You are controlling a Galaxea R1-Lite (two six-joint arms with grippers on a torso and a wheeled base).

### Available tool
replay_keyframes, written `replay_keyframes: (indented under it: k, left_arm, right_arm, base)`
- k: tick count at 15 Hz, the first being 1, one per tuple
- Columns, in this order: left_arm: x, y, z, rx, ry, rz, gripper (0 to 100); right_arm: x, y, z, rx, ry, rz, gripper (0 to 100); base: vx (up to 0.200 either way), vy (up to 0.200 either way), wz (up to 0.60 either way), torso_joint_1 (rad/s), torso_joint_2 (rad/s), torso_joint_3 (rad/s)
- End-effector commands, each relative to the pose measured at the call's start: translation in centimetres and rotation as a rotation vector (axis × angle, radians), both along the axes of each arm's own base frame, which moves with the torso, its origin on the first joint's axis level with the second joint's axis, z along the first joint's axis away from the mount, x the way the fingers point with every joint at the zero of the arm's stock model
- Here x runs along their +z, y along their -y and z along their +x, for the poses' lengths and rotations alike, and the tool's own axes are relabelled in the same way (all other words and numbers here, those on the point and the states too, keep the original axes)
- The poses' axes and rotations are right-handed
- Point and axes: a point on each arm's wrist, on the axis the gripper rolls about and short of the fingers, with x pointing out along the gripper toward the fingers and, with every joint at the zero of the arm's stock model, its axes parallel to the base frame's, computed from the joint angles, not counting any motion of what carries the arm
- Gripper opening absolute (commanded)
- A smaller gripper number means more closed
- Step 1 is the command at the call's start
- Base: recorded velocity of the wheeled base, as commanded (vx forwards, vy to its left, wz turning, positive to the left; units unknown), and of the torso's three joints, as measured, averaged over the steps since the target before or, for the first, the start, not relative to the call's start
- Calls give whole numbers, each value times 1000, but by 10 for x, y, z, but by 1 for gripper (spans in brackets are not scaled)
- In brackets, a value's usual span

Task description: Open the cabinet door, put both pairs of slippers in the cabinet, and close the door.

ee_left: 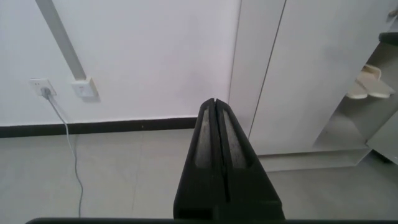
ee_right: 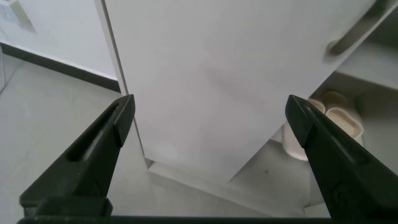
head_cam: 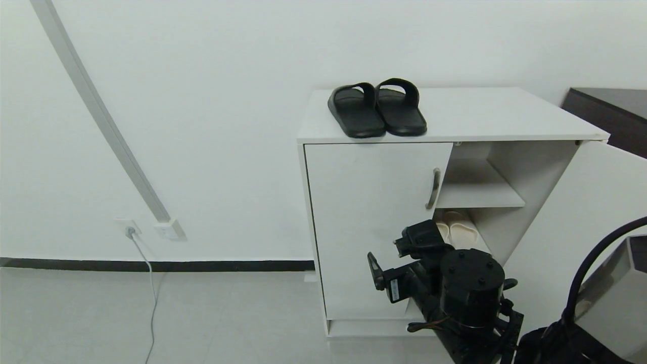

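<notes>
Black slippers [head_cam: 376,108] atop the cabinet [head_cam: 374,227] were judged light, soft and pliable; grip advised across the straps. Right tool [ee_right: 208,109] stood wide; left tool [ee_left: 214,112] closed, empty.

No readable text (sticker [head_cam: 395,291] too small)

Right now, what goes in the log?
cabinet door open; black slippers on cabinet top; cream slippers inside; right hand open, empty; left hand shut, empty
</notes>
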Motion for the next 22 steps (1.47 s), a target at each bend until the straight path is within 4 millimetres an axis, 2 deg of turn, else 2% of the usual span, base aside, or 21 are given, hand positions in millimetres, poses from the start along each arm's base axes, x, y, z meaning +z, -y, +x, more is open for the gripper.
replay_keyframes:
  k: [1,22]
  left_arm:
    - [0,0,0,0,-1,0,0]
    - [0,0,0,0,-1,0,0]
  right_arm:
    - [-1,0,0,-1,-1,-1,100]
    - [0,2,-2,1,0,-3,100]
  base:
    - [0,0,0,173,-496,-330]
    - [0,0,0,217,-519,-303]
